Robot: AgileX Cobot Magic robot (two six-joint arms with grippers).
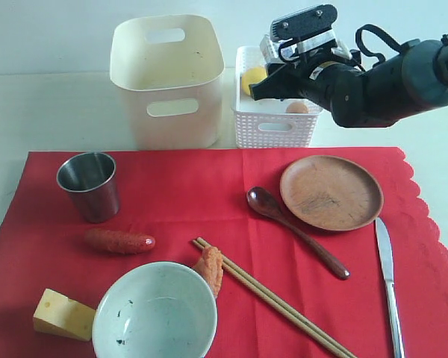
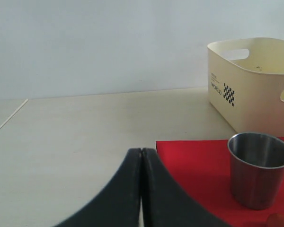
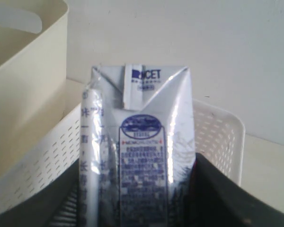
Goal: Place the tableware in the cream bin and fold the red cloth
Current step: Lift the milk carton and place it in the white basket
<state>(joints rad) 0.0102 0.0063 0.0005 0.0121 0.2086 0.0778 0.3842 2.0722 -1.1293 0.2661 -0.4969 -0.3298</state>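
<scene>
Robotics lab bench, robot arm [image 1: 388, 82], plain white wall [image 2: 85, 42]

At the bottom edge of the exterior view the bowl [image 1: 154, 313], the chopsticks [image 1: 272, 296] and the knife [image 1: 389, 283] are cut off, and the red cloth [image 1: 179, 194] runs out of frame at both lower corners. The bowl's rim hides part of the cheese [image 1: 60, 315] and the end of one sausage [image 1: 210, 270]. In the upper right the right arm [image 1: 388, 78] covers much of the white basket [image 1: 272, 127]. In the right wrist view the milk carton [image 3: 142, 151] loses its base to the frame edge, and its fine print is too small to read

Left gripper [image 2: 141, 155] jaws together; right gripper [image 3: 137, 198] jaws in a grip
</scene>
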